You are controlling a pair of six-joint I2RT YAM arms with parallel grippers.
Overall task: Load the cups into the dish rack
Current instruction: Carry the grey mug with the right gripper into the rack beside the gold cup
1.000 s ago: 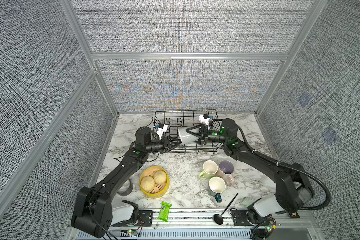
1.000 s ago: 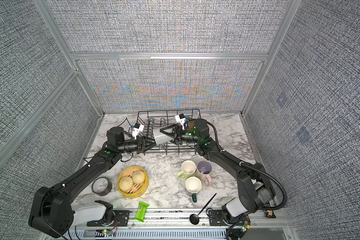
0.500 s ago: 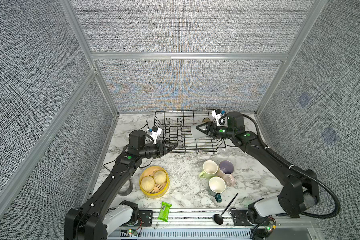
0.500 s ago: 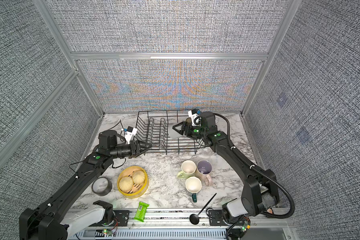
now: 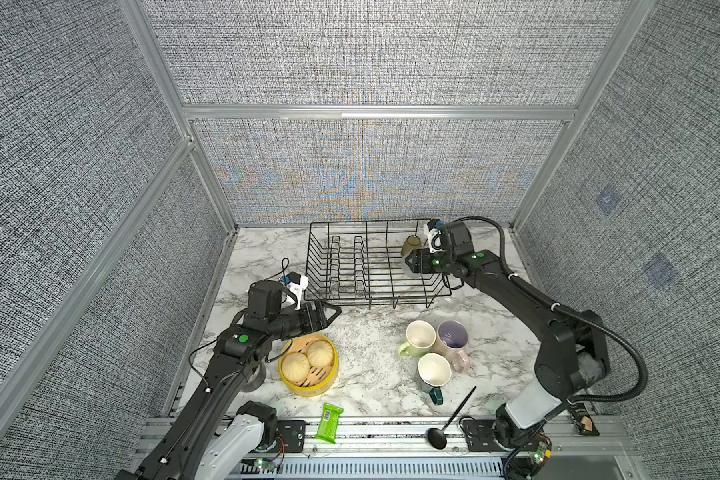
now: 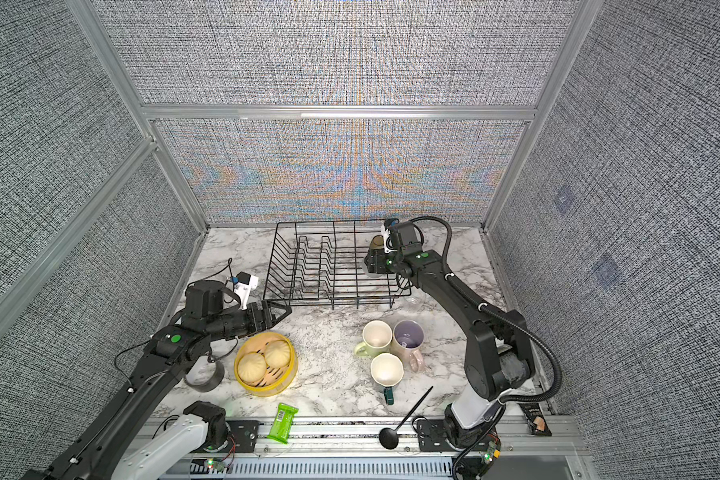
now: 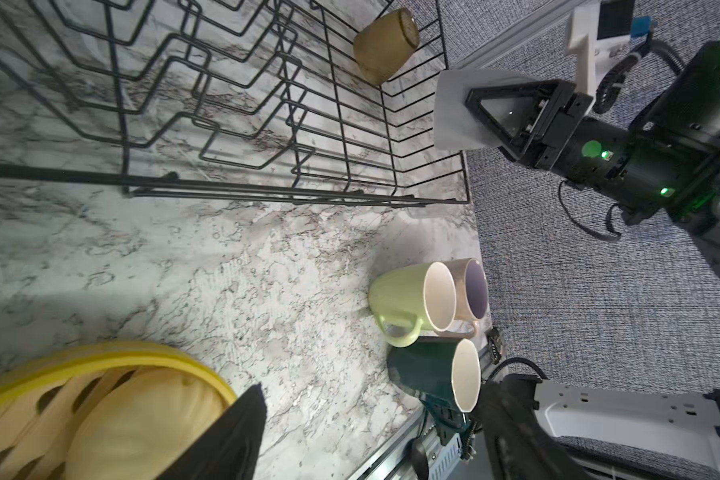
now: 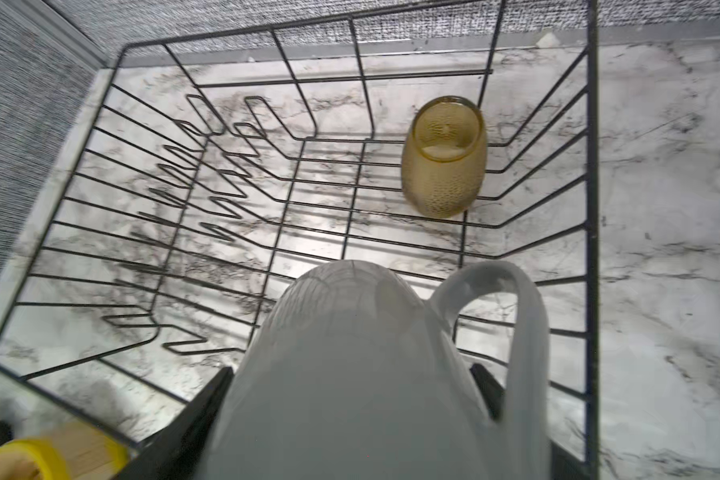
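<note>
While clamping grey-white mug [image 8: 350,374] in right tool [image 5: 412,265] over dish rack [image 5: 350,266] right end, risks knocking amber tumbler [image 8: 445,158] inside if released tilted, w/ left tool [image 5: 334,316] wide, empty, 3 mugs [image 5: 420,336] on tabletop [image 5: 362,374].

The marble table [image 5: 362,332] bears dish rack [image 5: 352,266], steamer basket [image 5: 308,390] and three mugs [image 5: 420,336].

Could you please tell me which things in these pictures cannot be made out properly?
Grey-white mug: right wrist view, blurred, cut off by the edge; mouth unseen.
Clear glass: left wrist view, transparent and small beside the dish rack; pose unclear.
Left gripper: left wrist view, two blurred fingers at the edge.
Tape roll: top view, partly under the left arm.
</note>
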